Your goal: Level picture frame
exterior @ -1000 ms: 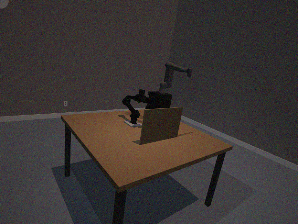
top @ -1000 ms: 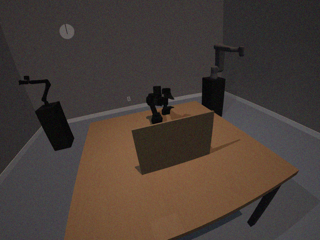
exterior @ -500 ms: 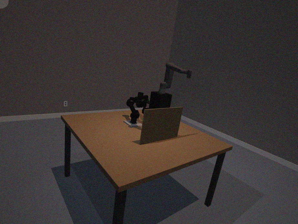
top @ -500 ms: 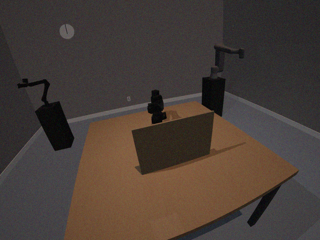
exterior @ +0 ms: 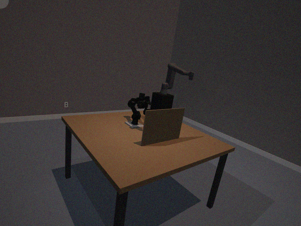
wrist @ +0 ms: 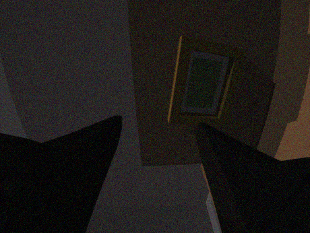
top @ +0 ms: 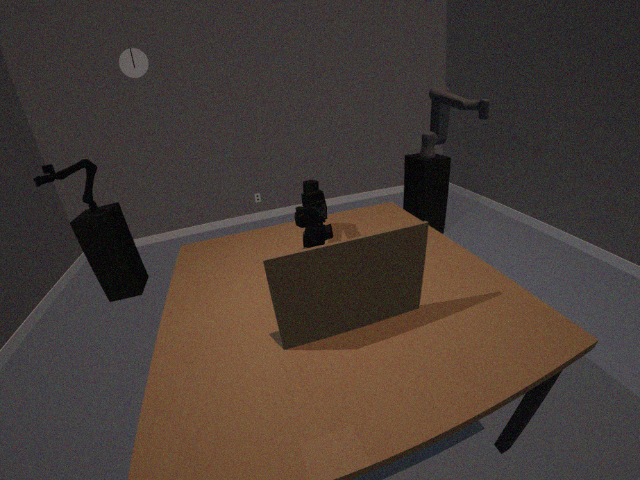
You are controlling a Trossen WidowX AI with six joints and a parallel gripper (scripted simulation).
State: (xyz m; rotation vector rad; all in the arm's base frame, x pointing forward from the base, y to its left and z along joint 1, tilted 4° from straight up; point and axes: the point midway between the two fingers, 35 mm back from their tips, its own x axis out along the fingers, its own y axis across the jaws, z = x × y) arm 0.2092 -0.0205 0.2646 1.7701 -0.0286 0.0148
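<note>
The picture frame [wrist: 180, 82] hangs on the front of the upright board; it has a dark border, a grey mat and a green picture. It is crooked: its end nearer my fingers lies closer to the board's top edge, at left in the wrist view, than its far end. The screw and notched strip are hidden. In the top and exterior views the board hides the frame. My gripper [wrist: 160, 125] is open and empty. One fingertip is past the board's top edge, the other appears over the board beside the frame's near end. Whether it touches the frame, I cannot tell.
The upright board [top: 346, 289] [exterior: 162, 126] [wrist: 151, 135] stands on the wooden table [top: 216, 372] [exterior: 104, 136] and shows its back to the top and exterior views. My dark arm [top: 312, 209] [exterior: 136, 115] is behind it. Two other arms stand on black pedestals beyond the table.
</note>
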